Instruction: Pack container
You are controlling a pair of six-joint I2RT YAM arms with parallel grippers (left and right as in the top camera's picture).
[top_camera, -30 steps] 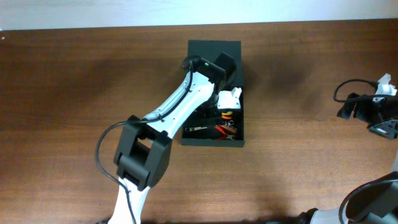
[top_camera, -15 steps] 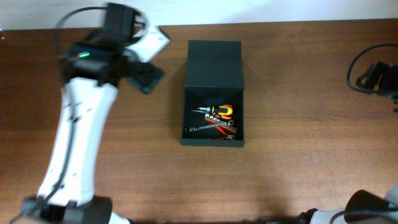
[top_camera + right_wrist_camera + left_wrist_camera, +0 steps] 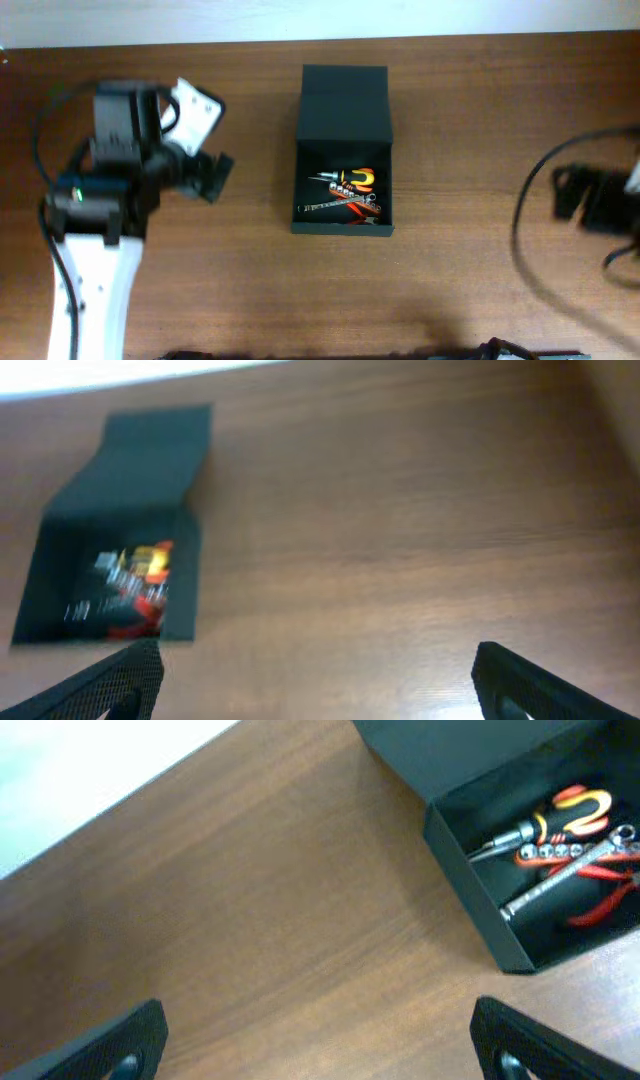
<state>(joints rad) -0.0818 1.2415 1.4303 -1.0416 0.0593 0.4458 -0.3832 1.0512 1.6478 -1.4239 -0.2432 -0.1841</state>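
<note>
Left arm (image 3: 95,270) was on the left side of the tabletop (image 3: 470,290), wrist angled toward the middle and well apart from the container. Left jaws were wide apart with nothing between them. Only the two black fingertips (image 3: 130,1040) showed, in the bottom corners of the left wrist view.

Container (image 3: 343,227) sat mid-tabletop, toward the far edge, with its lid (image 3: 343,105) open and folded back on the far side. Inside was a small heap of hand tools (image 3: 345,195): red and orange-yellow handles and a metal bar.

Right arm (image 3: 595,200) was at the far right, blurred in the overhead view and well apart from the container. Right jaws were wide apart too, empty, over bare wood.
</note>
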